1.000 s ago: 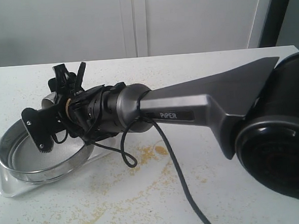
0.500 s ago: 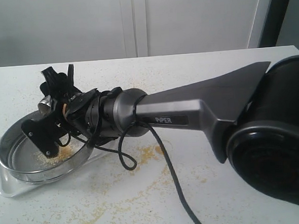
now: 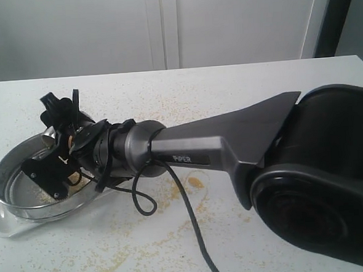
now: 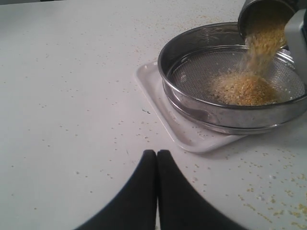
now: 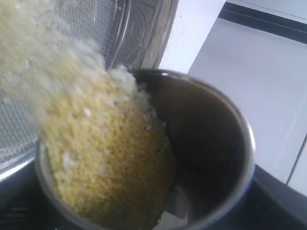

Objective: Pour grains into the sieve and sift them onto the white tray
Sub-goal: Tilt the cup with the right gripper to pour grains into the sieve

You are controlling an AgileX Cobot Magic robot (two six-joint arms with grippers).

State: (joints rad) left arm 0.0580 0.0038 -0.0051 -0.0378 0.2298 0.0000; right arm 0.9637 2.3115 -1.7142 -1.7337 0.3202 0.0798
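Pouring under way — right gripper point(image 3: 61, 114) clamped round steel cup point(image 5: 211, 143), cup tipped mouth-down over sieve point(image 4: 192, 52) so grains point(image 4: 242, 88) stream onto mesh, heap lying under cup. Sieve sits on white tray point(image 4: 156, 98), placed to catch siftings. Left gripper point(image 4: 157, 155) closed, empty, well apart from tray — clear of pour. Stray grains dot table point(image 4: 72, 96).

sieve point(image 4: 225, 117): shiny steel rim, fine wire mesh | cup point(image 5: 216, 139): glossy metal | white tray point(image 4: 152, 91): smooth, glossy | desk point(image 4: 72, 96): matt | my left pincer point(image 4: 157, 153): matt black
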